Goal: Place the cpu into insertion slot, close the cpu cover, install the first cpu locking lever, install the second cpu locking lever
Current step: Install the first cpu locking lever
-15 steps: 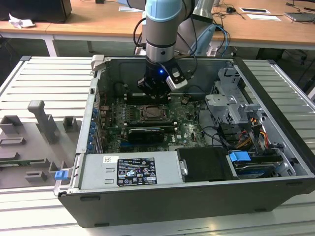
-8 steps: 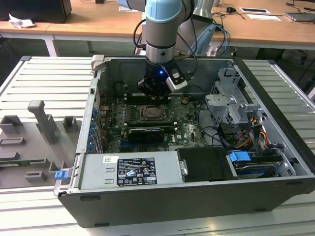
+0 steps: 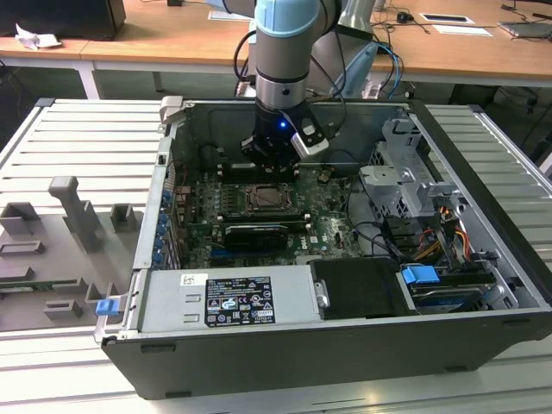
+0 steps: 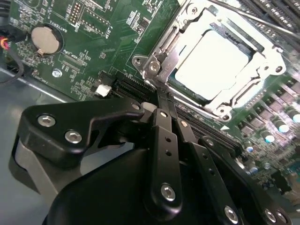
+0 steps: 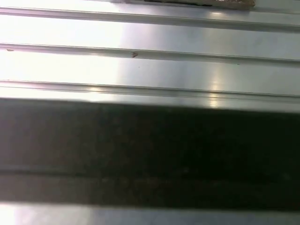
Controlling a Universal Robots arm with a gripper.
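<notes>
- The gripper had its jaws pressed together, holding nothing, just beside the cpu cover.
- The cpu lay in the insertion slot; the levers were hard to make out.

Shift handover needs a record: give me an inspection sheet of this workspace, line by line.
Surface: ribbed grey metal table carrying an open black computer case.
Job's things: pale silver square cpu seated in the insertion slot on the green circuit board; silvery metal cpu cover frame lies down over its edges; thin metal lever rod runs alongside.
Clutter: grey plastic fixture blocks on the exterior view's left.
Grippers: black gripper, fingers together, empty, beside the socket's corner.
Cables: black and coloured wires near the drive bay.
Surroundings: wooden desks behind, with papers.
</notes>
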